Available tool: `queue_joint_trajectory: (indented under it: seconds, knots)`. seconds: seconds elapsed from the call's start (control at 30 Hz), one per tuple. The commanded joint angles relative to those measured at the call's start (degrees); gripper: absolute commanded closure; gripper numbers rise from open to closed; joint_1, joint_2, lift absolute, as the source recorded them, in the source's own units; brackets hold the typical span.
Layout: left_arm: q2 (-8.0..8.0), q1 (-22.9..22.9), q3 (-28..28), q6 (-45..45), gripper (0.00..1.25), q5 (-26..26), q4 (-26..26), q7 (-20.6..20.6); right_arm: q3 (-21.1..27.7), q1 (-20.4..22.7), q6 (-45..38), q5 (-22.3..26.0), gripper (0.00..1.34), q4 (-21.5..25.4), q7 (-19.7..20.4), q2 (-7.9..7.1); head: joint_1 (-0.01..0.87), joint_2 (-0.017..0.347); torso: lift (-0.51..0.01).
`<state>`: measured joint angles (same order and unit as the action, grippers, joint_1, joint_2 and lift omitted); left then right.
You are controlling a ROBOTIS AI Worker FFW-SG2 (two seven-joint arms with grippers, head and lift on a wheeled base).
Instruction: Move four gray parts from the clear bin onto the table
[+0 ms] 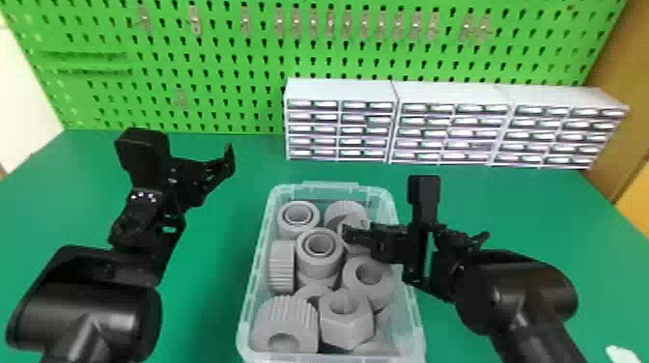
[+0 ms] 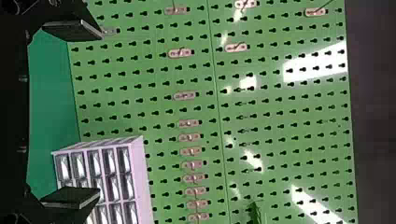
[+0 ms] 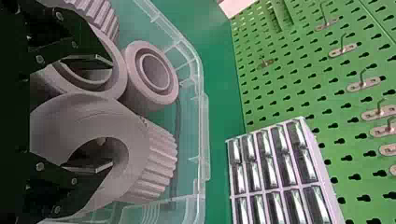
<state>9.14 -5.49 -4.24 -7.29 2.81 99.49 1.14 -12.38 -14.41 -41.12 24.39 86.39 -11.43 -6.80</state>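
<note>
My right gripper (image 1: pixel 346 233) is over the clear bin (image 1: pixel 260 270), above the gray parts at its back right. In the right wrist view that gripper (image 3: pixel 112 113) is open; one fingertip overlaps the bore of a gray ring (image 3: pixel 119 70), the other the hole of a larger gray part (image 3: pixel 56 121). Whether they touch is unclear. Among the bin's parts are a stacked ring (image 1: pixel 318 265), a back-left ring (image 1: pixel 285 219), a hex nut (image 1: pixel 355 330) and a ribbed gear (image 1: pixel 286 314). My left gripper (image 1: pixel 231 157), open above the table's left side, also appears in the left wrist view (image 2: pixel 99 112).
White drawer cabinets (image 1: pixel 343 89) stand at the back right of the green table (image 1: pixel 217 270), before a green pegboard (image 1: pixel 217 91) with metal hooks. The bin's walls rise close around the right gripper's parts. A small white object (image 1: pixel 622 354) lies at the front right.
</note>
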Motion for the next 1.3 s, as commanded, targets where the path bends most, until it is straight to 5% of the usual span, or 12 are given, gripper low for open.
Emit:
queue_joint_trajectory:
  seconds: [0.0,0.27,0.57,0.97,1.27]
  knots:
    - [0.0,-0.05,-0.06,0.0,0.11,0.0,0.0,0.09,-0.98,-0.53,-0.01,1.1,0.51,-0.88,-0.17,-0.32,0.678,0.034,-0.05]
    - [0.0,-0.05,-0.15,0.0,0.11,0.0,0.0,0.09,-2.83,-1.85,0.07,1.45,0.57,-1.75,-1.75,-0.58,0.678,0.034,-0.05]
    - [0.0,0.04,-0.06,0.0,0.11,0.0,0.0,0.18,-6.69,-3.61,0.25,-1.98,1.02,-0.96,-2.63,-1.37,0.678,0.034,-0.05]
    - [0.0,0.22,-0.06,0.0,0.11,0.0,0.0,0.35,-5.64,-2.82,0.95,-6.28,1.02,1.59,-2.63,-0.58,0.678,0.034,-0.05]
    - [0.0,0.39,0.38,0.0,0.11,0.0,0.09,0.62,-2.3,-2.82,-0.01,-9.54,1.02,7.91,-2.63,-0.93,0.678,0.034,-0.05]
